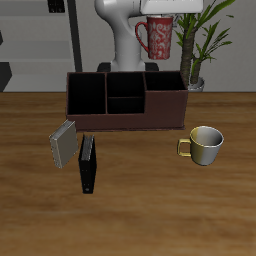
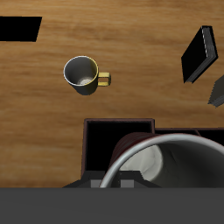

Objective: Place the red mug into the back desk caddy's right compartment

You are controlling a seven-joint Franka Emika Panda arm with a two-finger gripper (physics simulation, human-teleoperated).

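1. My gripper (image 1: 160,20) holds the red mug (image 1: 158,38) by its rim, upright, hanging just under my fingers.
2. The mug is in the air above the caddy (image 1: 126,100), over its right compartment (image 1: 163,80).
3. A cream mug (image 1: 205,145) and two books (image 1: 76,150) sit nearer the table's front.
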